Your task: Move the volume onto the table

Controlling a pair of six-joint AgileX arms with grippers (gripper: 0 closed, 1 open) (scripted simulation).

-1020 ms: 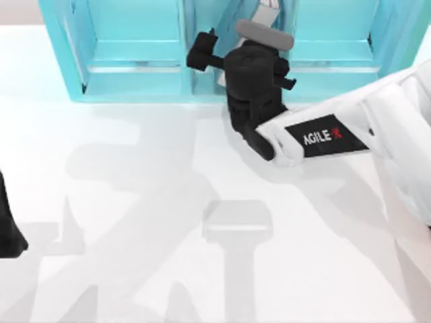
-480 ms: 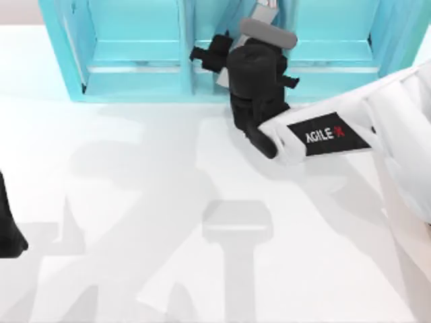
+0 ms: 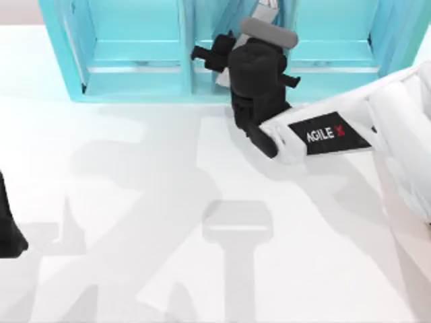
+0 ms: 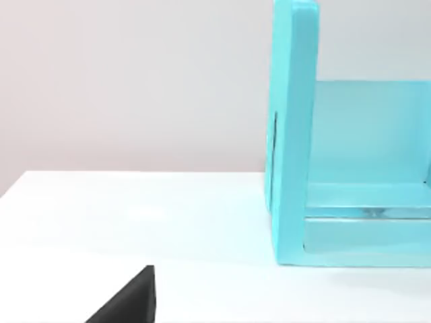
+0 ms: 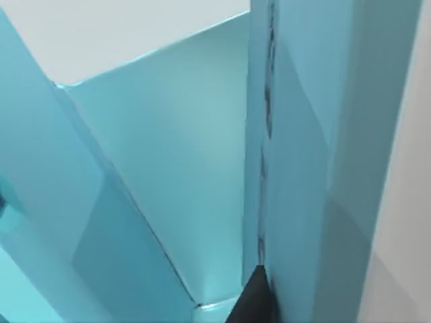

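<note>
**A:** So where's the thick teal-blue volume with white page edges? I can barely find it.

**B:** Mostly hidden. From above, a tilted sliver of it pokes out at the far edge, inside the middle compartment of the teal-blue shelf unit, right behind the black wrist of the right arm. The arm's bulk covers the rest.

**A:** And the right gripper?

**B:** It's pushed into that same middle compartment, next to the volume. Whether its fingers are apart or clamped on the cover, I can't tell; the wrist blocks them from above. In the right wrist view there's one dark fingertip lying against a teal-blue face with a white strip beside it, everything else cropped.

**A:** Left side?

**B:** The left gripper is parked at the left edge of the plain white bench, cut off by the frame, so its state is unclear too. Its wrist camera catches the shelf unit's end wall and one open compartment.
</note>
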